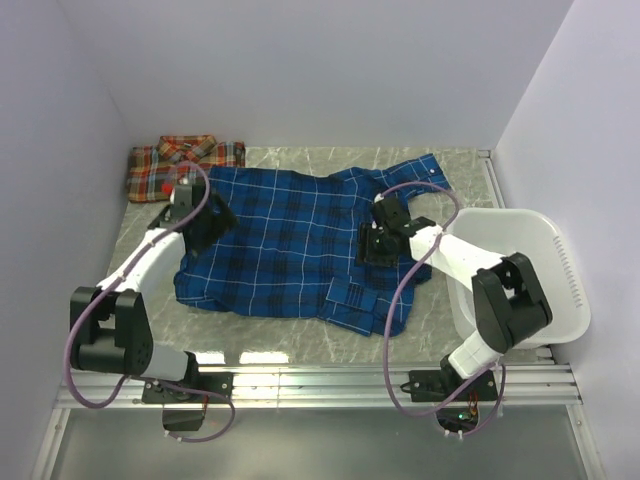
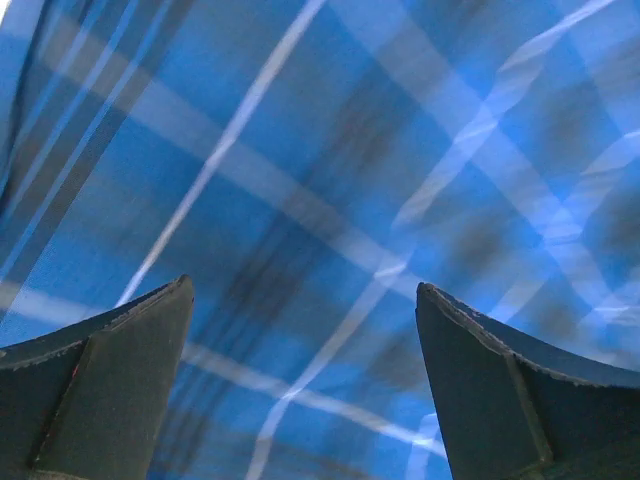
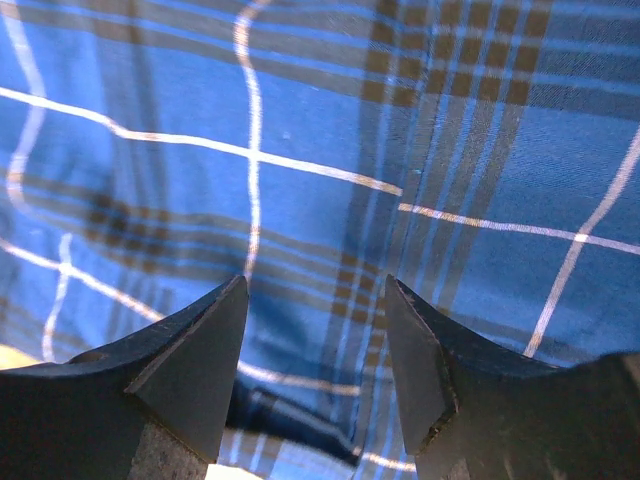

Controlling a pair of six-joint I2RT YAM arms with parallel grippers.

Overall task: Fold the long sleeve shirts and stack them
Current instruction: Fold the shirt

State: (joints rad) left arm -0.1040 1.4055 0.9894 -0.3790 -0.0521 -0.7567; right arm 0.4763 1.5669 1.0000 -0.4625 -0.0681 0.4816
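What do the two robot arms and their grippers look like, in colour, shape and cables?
Both the left arm and the right arm have white tubular links and black joint housings. A thin purple cable loops along each. The left gripper and the right gripper have dark, wedge-shaped fingers. No markings are visible.

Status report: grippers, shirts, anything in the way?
Both open: left gripper, right gripper, low over blue shirt. Spread out, unfolded; red-orange shirt folded, far left. Basket at right, nothing blocking.

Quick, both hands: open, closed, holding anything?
Left hand: open, empty, over the royal blue plaid cloth shirt.
Right hand: open, fingers apart over the same shirt, nothing gripped.
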